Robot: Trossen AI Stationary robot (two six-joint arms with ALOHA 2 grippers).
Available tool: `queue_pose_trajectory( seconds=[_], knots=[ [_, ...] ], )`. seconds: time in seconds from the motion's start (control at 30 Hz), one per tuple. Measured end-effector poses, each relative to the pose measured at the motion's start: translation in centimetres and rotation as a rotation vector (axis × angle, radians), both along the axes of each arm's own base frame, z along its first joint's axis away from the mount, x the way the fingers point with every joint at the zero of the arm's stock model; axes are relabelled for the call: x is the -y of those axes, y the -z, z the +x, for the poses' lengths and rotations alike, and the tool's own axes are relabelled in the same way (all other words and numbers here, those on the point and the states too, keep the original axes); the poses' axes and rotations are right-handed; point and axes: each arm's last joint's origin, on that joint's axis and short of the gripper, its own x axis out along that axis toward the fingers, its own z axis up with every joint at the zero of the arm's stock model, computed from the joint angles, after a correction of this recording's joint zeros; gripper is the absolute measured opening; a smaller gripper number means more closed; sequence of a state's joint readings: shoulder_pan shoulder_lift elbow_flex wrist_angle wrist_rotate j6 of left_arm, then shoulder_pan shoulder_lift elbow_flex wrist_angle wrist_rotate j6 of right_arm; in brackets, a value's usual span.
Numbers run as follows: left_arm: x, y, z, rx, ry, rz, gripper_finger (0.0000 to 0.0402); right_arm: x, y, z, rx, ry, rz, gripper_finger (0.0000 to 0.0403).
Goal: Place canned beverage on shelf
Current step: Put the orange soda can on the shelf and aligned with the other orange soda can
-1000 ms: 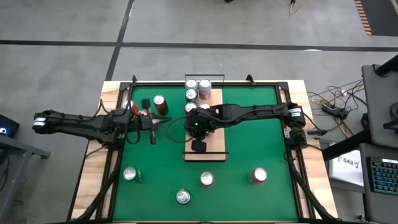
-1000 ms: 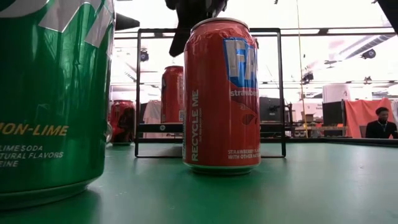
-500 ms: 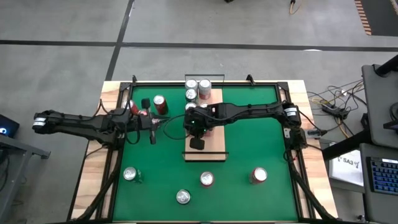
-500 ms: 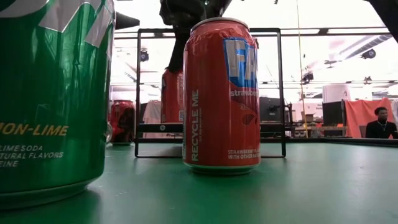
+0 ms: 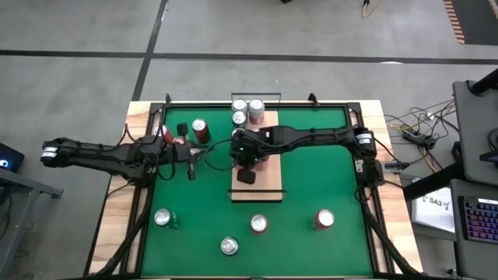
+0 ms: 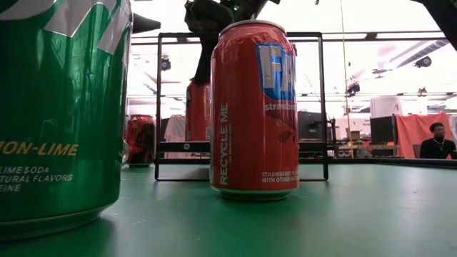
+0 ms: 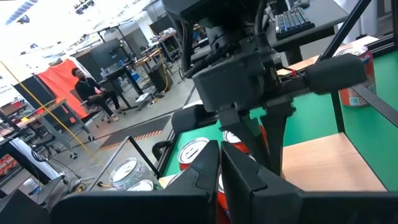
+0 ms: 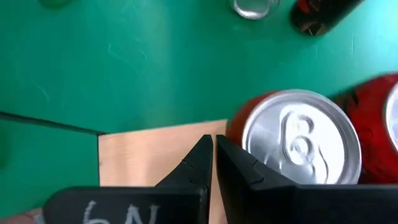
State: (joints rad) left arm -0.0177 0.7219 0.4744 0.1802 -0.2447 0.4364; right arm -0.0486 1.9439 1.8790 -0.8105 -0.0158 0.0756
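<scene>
Where the right arm overhangs the shelf (image 5: 263,180), cans half hidden, right pincer (image 8: 213,163) closed empty, left pincer (image 7: 219,163) closed.

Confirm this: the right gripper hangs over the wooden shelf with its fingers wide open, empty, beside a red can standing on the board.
Not quite. The right gripper is shut, not wide open: the right wrist view shows its fingers pressed together with nothing between them. The rest holds: it hangs over the shelf, empty, with the red can standing beside it on the board.
</scene>
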Motion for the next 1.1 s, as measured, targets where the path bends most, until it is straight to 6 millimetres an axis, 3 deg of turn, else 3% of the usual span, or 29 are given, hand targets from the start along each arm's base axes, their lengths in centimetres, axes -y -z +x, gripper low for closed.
queue_pose_trajectory(
  seconds=[0.2,0.4,0.6,0.83,1.1],
  knots=[
    [0.0,0.0,0.0,-0.001,0.000,0.000,0.0000,-0.1,-2.7,-1.7,-0.055,0.019,0.028,0.0012],
    [0.0,0.1,0.0,-0.005,0.000,0.000,0.0000,-0.3,-3.7,-4.0,-0.212,0.032,0.067,0.0012],
    [0.0,0.1,0.0,-0.005,-0.001,0.000,0.0000,-0.6,-2.7,-5.6,-0.390,0.019,0.153,0.0012],
    [0.0,0.1,0.1,-0.006,-0.001,0.000,0.0000,0.2,-0.9,-5.9,-0.452,0.063,0.127,0.0012],
    [0.0,0.1,0.1,-0.006,-0.003,0.000,0.0000,1.4,-0.6,-5.8,-0.443,0.076,0.092,0.0012]
  ],
)
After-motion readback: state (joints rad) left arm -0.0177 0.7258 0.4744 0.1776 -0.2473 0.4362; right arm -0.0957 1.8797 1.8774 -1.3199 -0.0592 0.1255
